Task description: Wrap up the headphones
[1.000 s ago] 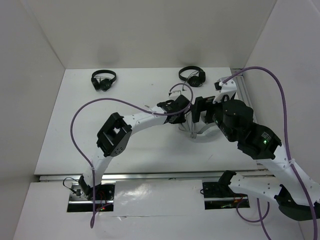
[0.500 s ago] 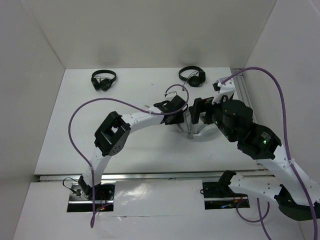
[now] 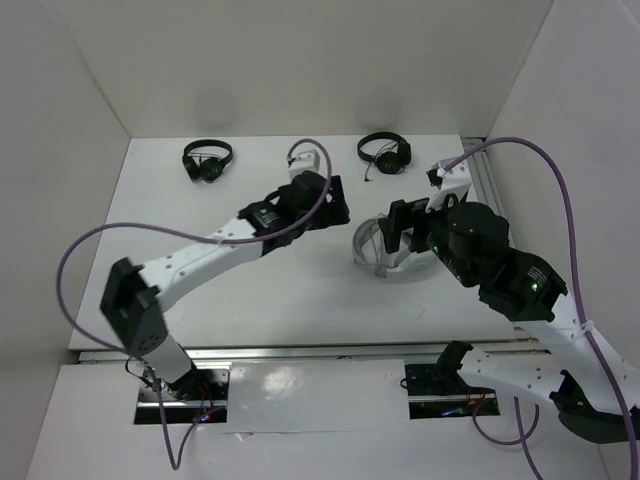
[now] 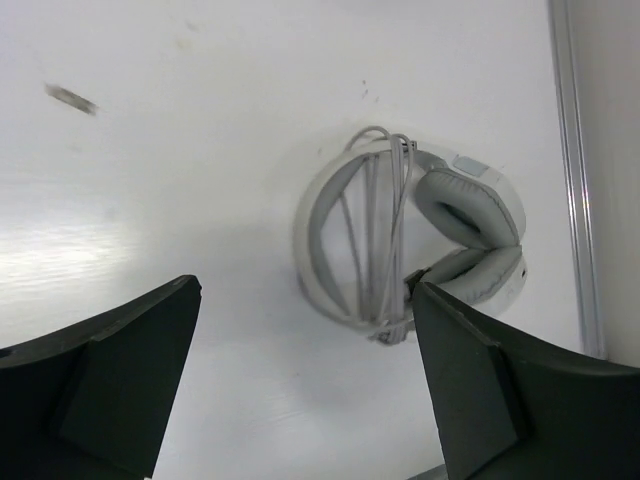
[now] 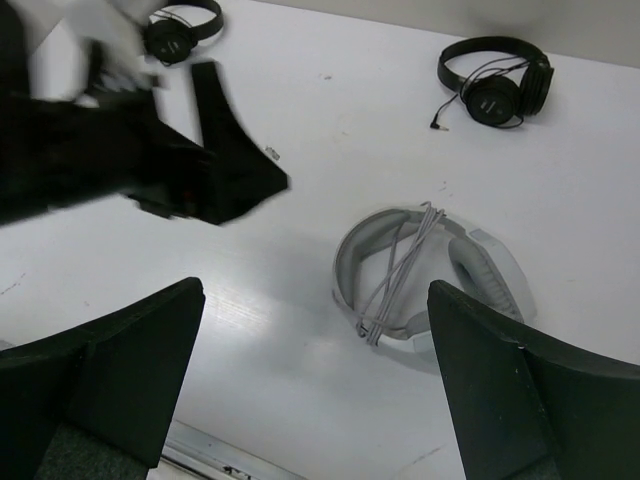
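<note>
Left claw (image 3: 322, 203) hangs open and empty over the table (image 3: 250, 300); half a second ago it sat right against the headphones (image 3: 372, 256), and it has since swung back toward the left, well apart from them. Right claw (image 3: 397, 230) is also spread wide with nothing held, hovering well above the white headband. With both sets of fingers off the cable (image 4: 385, 230), the winding looks finished or close to it, and I judge this a let-go and retreat, not a new grasp. From above, the right arm hides part of the headphones and the cable can be made out only faintly. The left wrist camera shows what that view misses: the headphones (image 4: 465, 205) lie flat on the table, earcups folded together at one side, with the thin grey cable looped in several strands across the band and gathered at its near edge. The right wrist camera adds the surroundings: the wrapped headphones (image 5: 350, 250), the left claw (image 5: 215, 160) as a dark blur, and a black pair (image 5: 495, 85) near the far wall.
</note>
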{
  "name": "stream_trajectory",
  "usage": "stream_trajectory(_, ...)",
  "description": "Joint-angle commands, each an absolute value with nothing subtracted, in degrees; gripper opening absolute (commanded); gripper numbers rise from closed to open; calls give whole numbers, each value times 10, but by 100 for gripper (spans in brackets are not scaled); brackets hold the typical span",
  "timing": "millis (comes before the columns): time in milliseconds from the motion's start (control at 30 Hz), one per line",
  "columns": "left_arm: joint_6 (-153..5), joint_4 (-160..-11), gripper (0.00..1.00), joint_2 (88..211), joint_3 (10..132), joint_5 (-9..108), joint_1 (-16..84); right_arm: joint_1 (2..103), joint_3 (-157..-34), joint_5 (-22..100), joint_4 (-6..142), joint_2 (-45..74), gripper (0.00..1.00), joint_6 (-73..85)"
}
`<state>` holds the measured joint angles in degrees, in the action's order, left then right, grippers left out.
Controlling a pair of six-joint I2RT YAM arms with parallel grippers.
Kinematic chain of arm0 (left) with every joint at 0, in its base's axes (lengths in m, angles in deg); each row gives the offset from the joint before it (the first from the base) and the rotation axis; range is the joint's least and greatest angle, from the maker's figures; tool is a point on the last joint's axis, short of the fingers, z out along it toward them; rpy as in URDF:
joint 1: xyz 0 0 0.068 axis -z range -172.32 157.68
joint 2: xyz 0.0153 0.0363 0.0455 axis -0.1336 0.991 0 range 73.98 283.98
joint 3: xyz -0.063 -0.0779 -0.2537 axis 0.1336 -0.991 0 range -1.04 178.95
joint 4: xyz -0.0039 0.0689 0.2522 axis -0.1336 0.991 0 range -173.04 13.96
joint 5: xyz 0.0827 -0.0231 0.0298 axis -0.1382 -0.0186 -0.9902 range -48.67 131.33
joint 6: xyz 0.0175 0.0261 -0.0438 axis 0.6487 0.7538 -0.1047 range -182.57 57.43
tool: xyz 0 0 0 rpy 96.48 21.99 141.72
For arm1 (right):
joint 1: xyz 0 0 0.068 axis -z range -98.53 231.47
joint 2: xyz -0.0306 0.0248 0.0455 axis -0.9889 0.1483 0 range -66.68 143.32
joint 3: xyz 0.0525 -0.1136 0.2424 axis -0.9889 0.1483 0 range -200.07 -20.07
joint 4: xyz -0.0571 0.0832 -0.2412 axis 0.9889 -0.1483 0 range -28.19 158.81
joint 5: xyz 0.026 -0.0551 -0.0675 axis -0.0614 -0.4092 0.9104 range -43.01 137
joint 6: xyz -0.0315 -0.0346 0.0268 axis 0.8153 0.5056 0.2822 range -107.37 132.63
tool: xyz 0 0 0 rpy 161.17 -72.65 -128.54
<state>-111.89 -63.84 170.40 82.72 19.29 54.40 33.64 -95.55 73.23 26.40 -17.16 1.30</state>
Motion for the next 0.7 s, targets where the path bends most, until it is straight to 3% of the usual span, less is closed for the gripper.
stream_trajectory(0,-1033,-605,100,1576,790,151,541,338,-979,730,224,-185,100,-18)
stream_trajectory(300,-921,-367,100,1181,721,98,566,338,-994,752,120,-225,100,-61)
stream_trajectory(500,-939,-161,100,1097,836,99,566,338,-1052,757,55,-247,100,-71)
stream_trajectory(667,-987,-111,100,1039,837,111,566,338,-1052,763,37,-291,100,-83)
